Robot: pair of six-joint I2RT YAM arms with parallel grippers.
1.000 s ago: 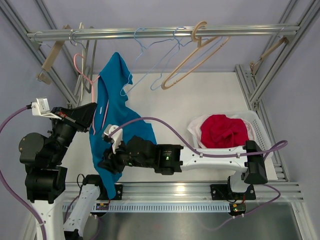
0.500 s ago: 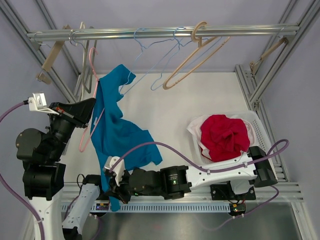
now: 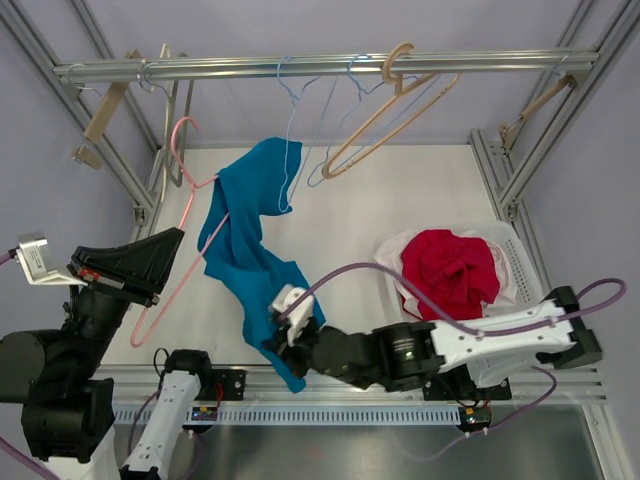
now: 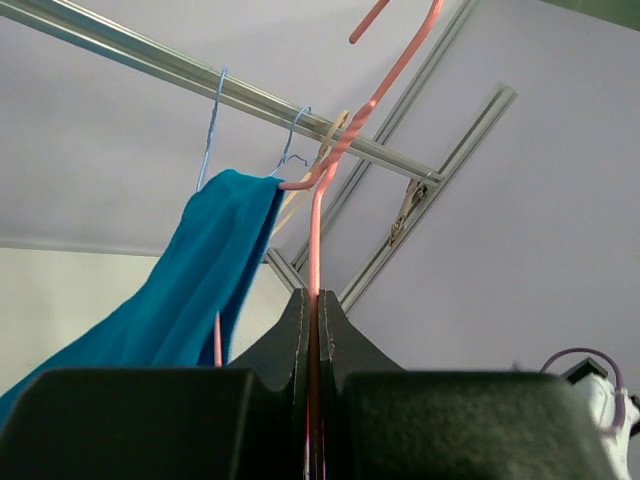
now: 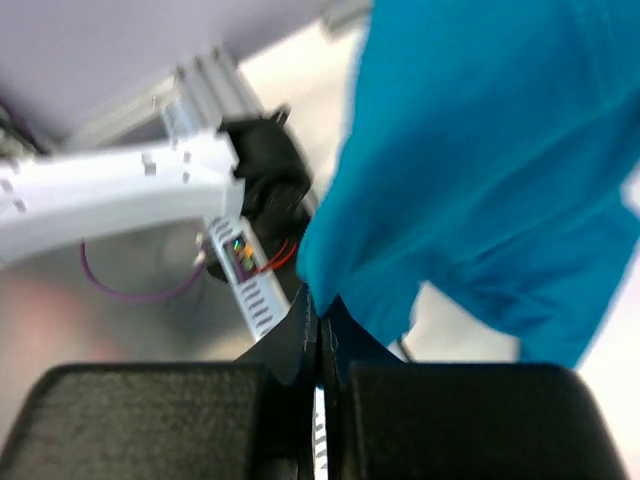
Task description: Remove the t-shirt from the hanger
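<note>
At left, left tool [image 4: 312, 298] pinches the pink hanger [image 4: 313, 240]; right tool [image 5: 320, 305] pinches the t-shirt [image 3: 248, 190], now dragged rightward.

Both arms [image 3: 500, 338] have black joints, white link shells, looping purple cables [image 3: 365, 268] and black wedge-shaped fingers [image 4: 285, 345].

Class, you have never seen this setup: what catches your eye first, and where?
The blue t-shirt, left of centre, stretched from the pink hanger clamped in the left end effector down to the right end effector pinching its lower edge. Next, the red garment heaped in the white basket at the right.
</note>
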